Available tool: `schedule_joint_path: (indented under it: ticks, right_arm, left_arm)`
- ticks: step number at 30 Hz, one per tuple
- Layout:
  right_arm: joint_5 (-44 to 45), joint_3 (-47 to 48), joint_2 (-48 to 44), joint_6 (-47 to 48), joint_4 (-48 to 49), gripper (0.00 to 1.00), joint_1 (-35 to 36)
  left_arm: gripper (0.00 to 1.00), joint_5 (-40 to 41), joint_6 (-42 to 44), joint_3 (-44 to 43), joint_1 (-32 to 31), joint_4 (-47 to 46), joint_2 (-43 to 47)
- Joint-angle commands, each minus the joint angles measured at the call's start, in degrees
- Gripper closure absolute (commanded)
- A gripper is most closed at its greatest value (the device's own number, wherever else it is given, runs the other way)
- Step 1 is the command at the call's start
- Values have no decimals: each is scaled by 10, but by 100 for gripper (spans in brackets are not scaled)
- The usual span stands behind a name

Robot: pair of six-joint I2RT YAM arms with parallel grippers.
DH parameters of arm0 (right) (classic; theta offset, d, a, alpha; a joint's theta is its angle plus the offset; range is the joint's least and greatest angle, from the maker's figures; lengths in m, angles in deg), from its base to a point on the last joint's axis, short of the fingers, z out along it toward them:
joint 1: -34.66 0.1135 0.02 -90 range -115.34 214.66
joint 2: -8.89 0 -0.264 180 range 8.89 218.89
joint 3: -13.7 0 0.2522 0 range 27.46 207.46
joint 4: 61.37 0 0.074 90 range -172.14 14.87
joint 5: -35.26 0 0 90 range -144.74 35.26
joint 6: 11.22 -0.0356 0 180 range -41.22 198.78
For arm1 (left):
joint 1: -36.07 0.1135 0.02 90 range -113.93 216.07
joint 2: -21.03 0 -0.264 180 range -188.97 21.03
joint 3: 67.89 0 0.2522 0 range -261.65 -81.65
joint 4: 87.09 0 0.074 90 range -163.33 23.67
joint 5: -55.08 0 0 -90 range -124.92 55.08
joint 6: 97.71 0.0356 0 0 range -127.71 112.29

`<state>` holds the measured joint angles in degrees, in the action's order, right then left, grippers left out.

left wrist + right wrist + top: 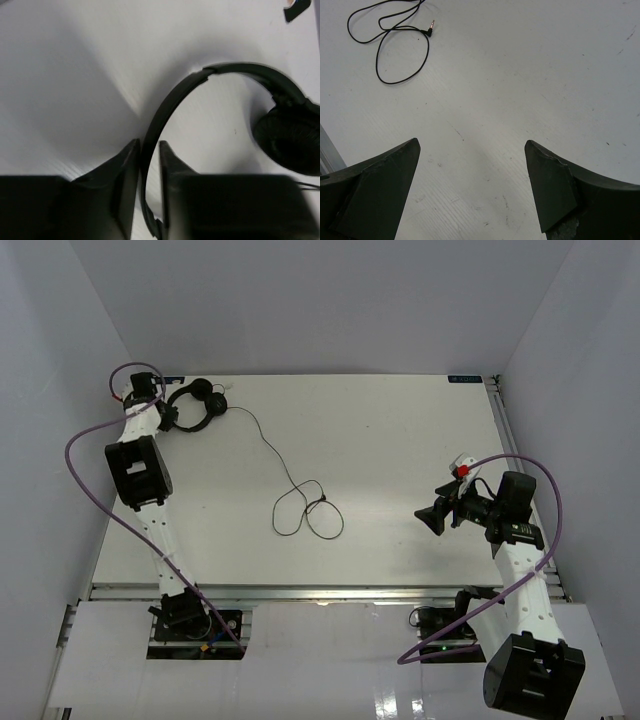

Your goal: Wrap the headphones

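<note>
The black headphones (196, 405) lie at the table's far left corner. Their thin cable (268, 447) runs toward the middle and ends in loose loops (308, 512). My left gripper (170, 421) is closing on the headband (170, 100), which passes between its fingers in the left wrist view (148, 146). One padded earcup (290, 142) shows at the right there. My right gripper (431, 517) is open and empty, held above the table's right part (472, 145). The cable loops and plug (430, 29) lie ahead of it to the left.
Thick purple robot cables (85, 440) hang along both arms. White walls stand close around the table (400, 440). A metal rail (330, 592) runs along the near edge.
</note>
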<state>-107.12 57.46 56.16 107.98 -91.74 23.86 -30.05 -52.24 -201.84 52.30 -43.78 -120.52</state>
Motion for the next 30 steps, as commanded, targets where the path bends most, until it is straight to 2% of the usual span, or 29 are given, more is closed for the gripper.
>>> schedule_joint_path:
  ticks: [1, 2, 7, 10, 12, 13, 16, 20, 23, 30]
  right_arm:
    - [-6, 20, -1, 9, 2, 9, 0]
    - [-9, 20, -1, 9, 1, 9, -1]
    - [-34, 17, -2, 11, -5, 9, 0]
    - [-40, 16, -4, 13, -8, 9, 0]
    - [-41, 17, -6, 14, -11, 9, -1]
    - [-41, 17, -7, 15, -12, 9, -1]
    - [-43, 16, -13, 16, -13, 9, 0]
    - [-47, 17, -18, 18, -14, 9, 0]
    - [-52, 17, -20, 18, -16, 9, -1]
    - [-49, 17, -24, 18, -17, 9, 0]
  left_arm:
    - [74, -4, 51, 32, -25, 48, 18]
    - [76, -4, 67, 55, -30, 44, 34]
    - [91, -16, 137, 279, -67, -46, 145]
    - [95, -18, 172, 404, -109, -86, 236]
    - [96, -20, 183, 493, -147, -105, 289]
    - [96, -20, 187, 502, -151, -110, 312]
    - [96, -40, 192, 607, -207, -112, 386]
    - [95, -48, 199, 690, -219, -113, 451]
    - [90, -42, 219, 693, -219, -109, 469]
    - [53, -48, 266, 609, -219, -103, 416]
